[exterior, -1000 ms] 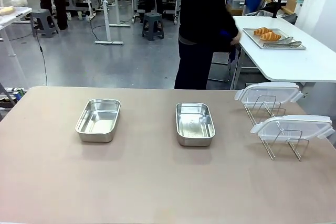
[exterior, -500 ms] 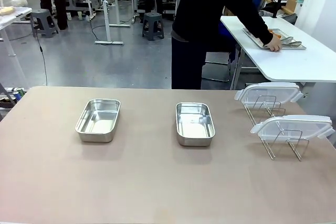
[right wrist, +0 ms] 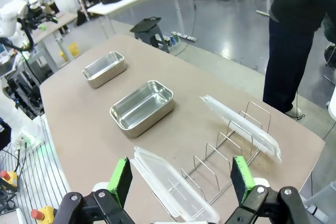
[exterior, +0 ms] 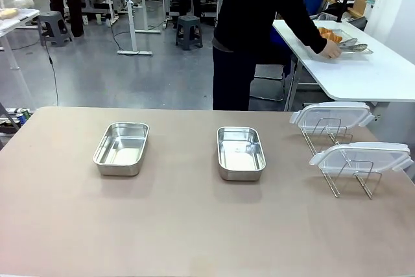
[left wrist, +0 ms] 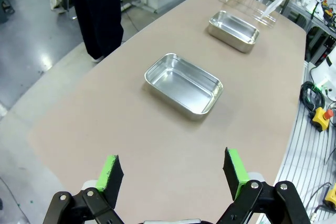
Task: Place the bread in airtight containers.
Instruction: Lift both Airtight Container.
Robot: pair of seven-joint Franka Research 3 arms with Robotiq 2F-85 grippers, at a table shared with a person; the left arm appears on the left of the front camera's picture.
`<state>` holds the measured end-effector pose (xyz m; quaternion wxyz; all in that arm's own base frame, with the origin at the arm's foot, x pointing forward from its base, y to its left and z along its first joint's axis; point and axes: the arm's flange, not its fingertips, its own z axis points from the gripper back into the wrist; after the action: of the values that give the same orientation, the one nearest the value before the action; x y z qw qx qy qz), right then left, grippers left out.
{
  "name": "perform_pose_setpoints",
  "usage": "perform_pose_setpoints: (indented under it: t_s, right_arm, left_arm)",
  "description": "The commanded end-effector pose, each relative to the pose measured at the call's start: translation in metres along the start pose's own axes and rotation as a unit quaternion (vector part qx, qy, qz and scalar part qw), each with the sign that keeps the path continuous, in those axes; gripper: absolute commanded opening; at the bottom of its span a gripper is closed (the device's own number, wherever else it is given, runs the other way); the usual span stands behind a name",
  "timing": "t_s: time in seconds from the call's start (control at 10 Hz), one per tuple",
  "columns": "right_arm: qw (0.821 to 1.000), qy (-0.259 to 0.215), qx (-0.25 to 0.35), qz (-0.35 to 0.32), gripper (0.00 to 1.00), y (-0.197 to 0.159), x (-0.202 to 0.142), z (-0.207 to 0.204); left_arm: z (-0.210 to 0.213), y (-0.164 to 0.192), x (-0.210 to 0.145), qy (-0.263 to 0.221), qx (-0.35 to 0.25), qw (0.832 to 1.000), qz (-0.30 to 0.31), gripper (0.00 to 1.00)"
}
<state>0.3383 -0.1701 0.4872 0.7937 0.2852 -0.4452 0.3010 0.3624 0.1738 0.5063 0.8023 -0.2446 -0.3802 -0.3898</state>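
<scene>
Meanwhile, the change was all on the person's side. A second earlier the person stood beside the white side table (exterior: 369, 79) with the serving tray (exterior: 360, 50) lying untouched; half a second on, an arm had reached out to it. Now the person's hand (exterior: 331, 49) gripped the tray's near edge, and the tray seemed shifted and perhaps lifting. The two croissants (exterior: 325, 33) sat on it beside the tongs (exterior: 351, 44), well apart from my table.

On my table nothing had moved. The left pan (exterior: 121, 148) and the middle pan (exterior: 240, 153) stood bare and lidless. A far lid (exterior: 332, 115) and a near lid (exterior: 360, 156) rested on the wire rack (right wrist: 223, 153) off to my right.

My left gripper (left wrist: 172, 157) hung above the tabletop with its jaws spread wide and nothing between the green pads, facing the left pan. My right gripper (right wrist: 182, 162) was just as wide and just as bare, looking down over the rack.

I judged that the bread was about to be brought across to me. Until it arrived within reach, no loading of the pans could begin, so the task stood at its very start
</scene>
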Motion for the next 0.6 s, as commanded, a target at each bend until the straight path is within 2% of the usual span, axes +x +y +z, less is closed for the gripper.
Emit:
perform_pose_setpoints:
  t_s: [0.0, 0.5]
  right_arm:
    - [1.000, -0.015, 0.000, 0.014, 1.00, -0.0043, 0.0026, -0.0013]
    - [1.000, -0.015, 0.000, 0.014, 1.00, -0.0043, 0.0026, -0.0013]
  left_arm:
    - [-0.0002, 0.0022, -0.0002, -0.011, -0.004, 1.000, -0.010, 1.00]
    - [-0.0002, 0.0022, -0.0002, -0.011, -0.004, 1.000, -0.010, 1.00]
